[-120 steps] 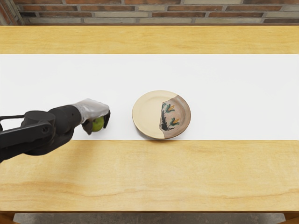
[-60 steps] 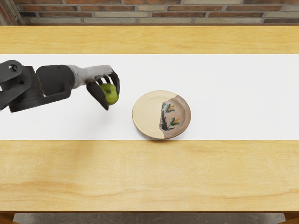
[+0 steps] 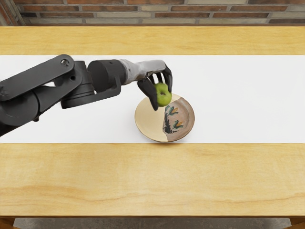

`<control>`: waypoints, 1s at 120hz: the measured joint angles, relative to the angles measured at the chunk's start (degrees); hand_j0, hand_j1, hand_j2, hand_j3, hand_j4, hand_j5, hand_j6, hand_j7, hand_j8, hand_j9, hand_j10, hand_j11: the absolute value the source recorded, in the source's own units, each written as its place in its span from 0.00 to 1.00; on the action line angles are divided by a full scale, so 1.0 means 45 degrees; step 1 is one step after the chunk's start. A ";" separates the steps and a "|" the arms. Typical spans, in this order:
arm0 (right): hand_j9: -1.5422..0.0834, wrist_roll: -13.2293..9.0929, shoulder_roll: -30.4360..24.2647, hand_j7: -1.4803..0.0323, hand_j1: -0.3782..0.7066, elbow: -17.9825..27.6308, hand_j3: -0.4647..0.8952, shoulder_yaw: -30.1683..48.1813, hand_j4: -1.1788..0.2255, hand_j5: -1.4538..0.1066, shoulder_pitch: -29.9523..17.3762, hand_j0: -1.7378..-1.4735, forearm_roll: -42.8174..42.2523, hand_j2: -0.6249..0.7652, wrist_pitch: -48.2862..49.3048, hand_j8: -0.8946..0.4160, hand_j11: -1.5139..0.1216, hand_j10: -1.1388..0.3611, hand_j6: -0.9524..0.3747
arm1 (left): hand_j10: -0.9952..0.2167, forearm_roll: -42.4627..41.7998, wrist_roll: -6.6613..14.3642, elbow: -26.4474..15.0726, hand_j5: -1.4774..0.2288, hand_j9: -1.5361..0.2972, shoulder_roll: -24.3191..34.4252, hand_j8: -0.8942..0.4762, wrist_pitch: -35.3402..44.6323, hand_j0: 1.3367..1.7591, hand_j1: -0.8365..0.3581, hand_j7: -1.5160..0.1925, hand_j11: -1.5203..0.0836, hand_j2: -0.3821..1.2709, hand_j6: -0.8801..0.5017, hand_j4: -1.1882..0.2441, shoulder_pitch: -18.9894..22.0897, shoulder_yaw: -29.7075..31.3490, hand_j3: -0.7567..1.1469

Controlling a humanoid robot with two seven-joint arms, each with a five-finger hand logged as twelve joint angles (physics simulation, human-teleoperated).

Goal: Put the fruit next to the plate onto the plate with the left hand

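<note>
A small green apple hangs in the air over the far edge of the plate, held in my left hand. The hand's dark fingers curl around the fruit from above and from the left. The plate is round, cream on its left half and brown with a painted floral pattern on its right half. It lies on the white table runner. My left arm reaches in from the left edge, across the runner. No right arm shows in the head view.
The wooden table stretches wide in front of the runner, and a strip of it shows behind. A brick wall runs along the far side.
My left hand lifted the apple from the runner left of the plate and carried it up and to the right; it is now above the plate's far rim.
</note>
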 joint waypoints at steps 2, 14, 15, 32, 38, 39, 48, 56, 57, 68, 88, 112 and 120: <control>0.94 0.0000 0.0000 0.97 0.04 -0.0001 0.34 -0.0001 0.83 0.92 0.0000 0.30 0.0000 0.45 0.0000 0.67 0.92 0.75 0.71 | 0.38 0.0059 0.0001 0.0107 0.23 0.27 -0.0024 0.42 -0.0002 0.75 0.42 0.27 0.30 0.63 0.40 0.32 0.0006 0.0107 0.40; 0.94 0.0000 0.0000 0.97 0.04 -0.0005 0.34 -0.0009 0.83 0.92 0.0000 0.30 0.0001 0.45 0.0000 0.67 0.92 0.75 0.71 | 0.37 0.0298 0.0001 0.0600 0.22 0.28 -0.0050 0.42 -0.0021 0.75 0.41 0.28 0.30 0.66 0.40 0.32 0.0161 0.0546 0.40; 0.94 0.0000 0.0000 0.97 0.04 -0.0006 0.34 -0.0008 0.83 0.92 0.0000 0.30 0.0000 0.45 0.0000 0.67 0.92 0.75 0.71 | 0.37 0.0304 0.0002 0.0647 0.22 0.28 -0.0051 0.42 -0.0024 0.75 0.40 0.28 0.30 0.66 0.41 0.32 0.0171 0.0576 0.40; 0.94 0.0000 0.0000 0.97 0.04 -0.0007 0.34 -0.0004 0.83 0.92 0.0000 0.30 0.0000 0.45 0.0000 0.67 0.92 0.75 0.71 | 0.32 0.0422 0.0003 0.1091 0.23 0.28 -0.0062 0.39 -0.0006 0.75 0.43 0.28 0.31 0.63 0.38 0.31 0.0167 0.1064 0.40; 0.94 0.0000 0.0000 0.97 0.04 -0.0003 0.34 -0.0009 0.83 0.92 0.0000 0.30 0.0001 0.45 0.0000 0.67 0.92 0.75 0.71 | 0.31 0.0438 0.0003 0.1185 0.24 0.28 -0.0072 0.38 0.0009 0.75 0.42 0.28 0.31 0.66 0.36 0.31 0.0164 0.1277 0.40; 0.94 0.0000 0.0000 0.97 0.04 -0.0002 0.34 -0.0010 0.83 0.92 0.0000 0.30 0.0001 0.45 0.0000 0.67 0.92 0.75 0.71 | 0.30 0.0437 0.0003 0.1198 0.24 0.28 -0.0063 0.39 0.0010 0.75 0.42 0.28 0.31 0.66 0.36 0.31 0.0164 0.1304 0.40; 0.94 0.0000 0.0000 0.97 0.04 -0.0002 0.34 -0.0011 0.83 0.92 0.0000 0.30 0.0000 0.45 0.0000 0.67 0.92 0.75 0.71 | 0.29 0.0454 0.0005 0.1277 0.24 0.28 -0.0072 0.37 0.0013 0.76 0.41 0.28 0.31 0.67 0.35 0.31 0.0151 0.1469 0.40; 0.94 0.0000 0.0000 0.97 0.04 0.0001 0.34 -0.0010 0.83 0.92 0.0000 0.30 0.0000 0.45 0.0001 0.67 0.92 0.75 0.71 | 0.28 0.0476 0.0004 0.1313 0.25 0.29 -0.0113 0.35 0.0023 0.76 0.42 0.29 0.32 0.66 0.34 0.31 0.0112 0.1522 0.40; 0.94 0.0000 0.0000 0.97 0.04 0.0000 0.34 -0.0009 0.83 0.92 0.0000 0.30 0.0000 0.45 0.0001 0.67 0.92 0.75 0.71 | 0.27 0.0510 0.0006 0.1319 0.26 0.29 -0.0232 0.34 0.0012 0.76 0.42 0.30 0.32 0.66 0.33 0.31 0.0091 0.1533 0.40; 0.94 0.0000 0.0000 0.97 0.04 -0.0003 0.34 -0.0012 0.83 0.92 0.0000 0.30 -0.0001 0.45 0.0000 0.67 0.92 0.75 0.71 | 0.35 0.0477 0.0002 0.1364 0.36 0.38 -0.0807 0.39 0.0099 0.76 0.50 0.40 0.42 0.59 0.36 0.40 0.0076 0.1570 0.40; 0.94 0.0000 0.0000 0.97 0.04 0.0006 0.34 -0.0018 0.83 0.92 0.0000 0.30 0.0002 0.45 0.0001 0.67 0.92 0.75 0.71 | 0.60 0.0388 0.0004 0.1415 0.63 0.63 -0.0709 0.52 0.0248 0.76 0.76 0.66 0.70 0.39 0.50 0.63 0.0124 0.1573 0.40; 0.94 0.0000 0.0000 0.97 0.04 0.0009 0.34 -0.0015 0.83 0.92 0.0000 0.30 0.0002 0.45 0.0002 0.67 0.92 0.75 0.71 | 0.74 -0.3947 0.0005 0.1351 0.78 0.76 0.1065 0.60 -0.0471 0.76 0.90 0.80 0.86 0.29 0.58 0.75 -0.1242 0.1334 0.40; 0.94 0.0000 0.0000 0.97 0.04 0.0009 0.34 -0.0014 0.83 0.92 0.0000 0.30 0.0002 0.45 0.0006 0.67 0.92 0.75 0.71 | 0.76 -0.5992 0.0005 0.1341 0.80 0.78 0.1891 0.62 -0.1345 0.76 0.93 0.82 0.88 0.27 0.60 0.77 -0.1415 0.1260 0.40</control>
